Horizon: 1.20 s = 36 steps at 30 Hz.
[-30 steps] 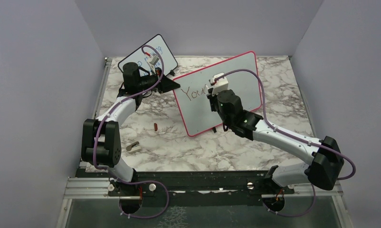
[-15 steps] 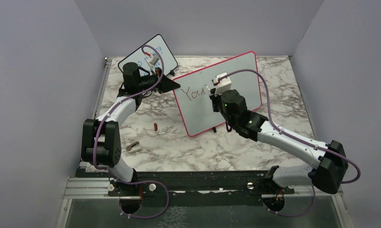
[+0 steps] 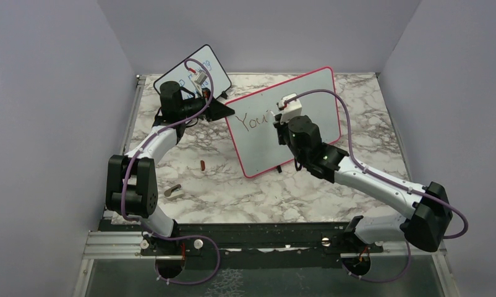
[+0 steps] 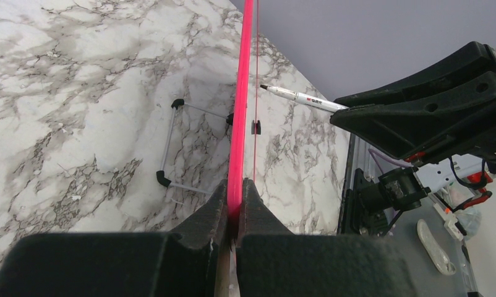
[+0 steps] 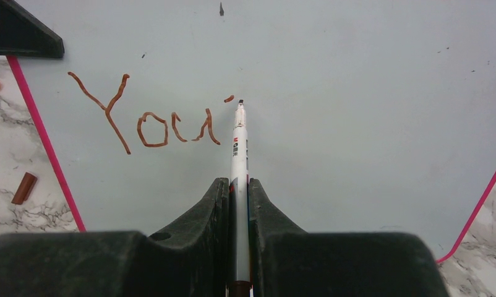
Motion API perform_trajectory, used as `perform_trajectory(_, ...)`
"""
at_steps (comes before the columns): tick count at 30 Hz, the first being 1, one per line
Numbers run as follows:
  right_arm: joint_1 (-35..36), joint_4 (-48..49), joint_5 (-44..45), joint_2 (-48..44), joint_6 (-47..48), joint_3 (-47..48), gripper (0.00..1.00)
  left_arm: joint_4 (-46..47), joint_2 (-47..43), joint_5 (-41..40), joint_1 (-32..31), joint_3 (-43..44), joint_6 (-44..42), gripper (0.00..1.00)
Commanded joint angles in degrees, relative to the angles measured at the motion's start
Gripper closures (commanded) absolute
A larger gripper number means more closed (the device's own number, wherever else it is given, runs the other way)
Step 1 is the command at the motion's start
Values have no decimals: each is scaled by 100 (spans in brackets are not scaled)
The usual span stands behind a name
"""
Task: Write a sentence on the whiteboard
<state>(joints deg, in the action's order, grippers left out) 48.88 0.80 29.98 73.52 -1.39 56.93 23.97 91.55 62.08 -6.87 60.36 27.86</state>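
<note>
Marble table (image 3: pixel 252 198): left fingers (image 4: pixel 199 232) pinch the whiteboard (image 3: pixel 310 99) edge, right fingers (image 5: pixel 196 216) clamp a marker (image 5: pixel 239 154) beside the sentence (image 5: pixel 148 121).

Left arm (image 3: pixel 148 145) reaches to the far left, elbow folded near its base, wrist turned right. Left gripper (image 4: pixel 234 189) clamped tight on the whiteboard (image 4: pixel 240 93) edge. Right arm (image 3: pixel 369 179) stretches high, far and leftward. Right gripper (image 5: pixel 238 185) pinched on a marker (image 5: pixel 238 142).

We see whiteboard (image 5: pixel 357 93) face smooth, white, low sheen; frame (image 4: pixel 240 74) glossy pink plastic. Under it, table (image 4: pixel 66 93) smooth, marble-look, grey-veined. We read left gripper (image 4: pixel 234 192) and right gripper (image 5: pixel 238 185) as matt black plastic, finely grained. Held marker (image 5: pixel 239 154) smooth white plastic.
</note>
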Motion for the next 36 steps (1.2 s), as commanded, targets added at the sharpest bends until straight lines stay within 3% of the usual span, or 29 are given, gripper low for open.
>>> perform_trajectory(1, -68, 178, 115, 95, 86, -25, 99, -165, 109, 213, -88, 45, -105, 100)
perform_trajectory(18, -134, 208, -1, 207, 79, -33, 99, -164, 135, 221, -91, 46, -105, 100)
perform_trajectory(36, -142, -561, -26, -55, -179, -231, 99, -172, 129, 219, -87, 46, -105, 100)
